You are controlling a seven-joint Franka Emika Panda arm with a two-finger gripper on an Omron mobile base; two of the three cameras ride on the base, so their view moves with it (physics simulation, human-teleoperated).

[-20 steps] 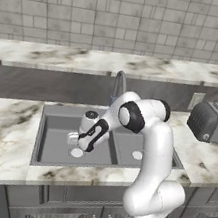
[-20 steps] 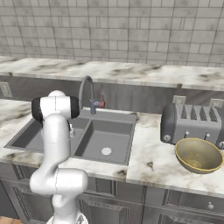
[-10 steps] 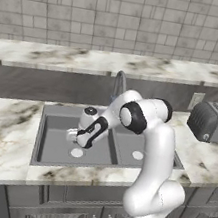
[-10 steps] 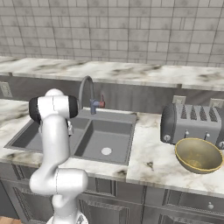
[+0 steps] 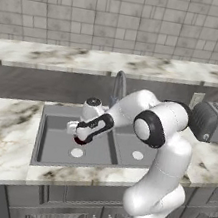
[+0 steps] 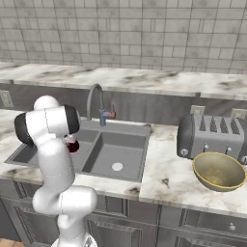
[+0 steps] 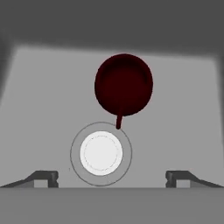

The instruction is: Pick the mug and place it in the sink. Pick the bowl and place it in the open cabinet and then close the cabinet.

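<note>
The dark red mug [image 7: 124, 85] stands upright on the floor of the sink's [image 5: 56, 133] left basin, just past the pale round drain [image 7: 101, 153]. My gripper [image 7: 111, 177] hangs a little above it, open, with its fingertips [image 7: 46, 177] wide apart and nothing between them. From the base, the mug [image 5: 80, 140] peeks out under the gripper [image 5: 78, 133], and the mug [image 6: 72, 145] also shows beside my arm. The yellowish bowl [image 6: 218, 171] sits on the counter in front of the toaster. No open cabinet is in view.
A tall curved tap [image 6: 94, 99] rises behind the sink's divider. The right basin [image 6: 118, 152] has its own drain. A grey toaster [image 6: 212, 137] stands on the marble counter to the right, with a raised marble ledge along the tiled wall.
The jaws have gone from shut to wide open and let go of the mug, which now rests in the left basin. The arm has clearly moved.
</note>
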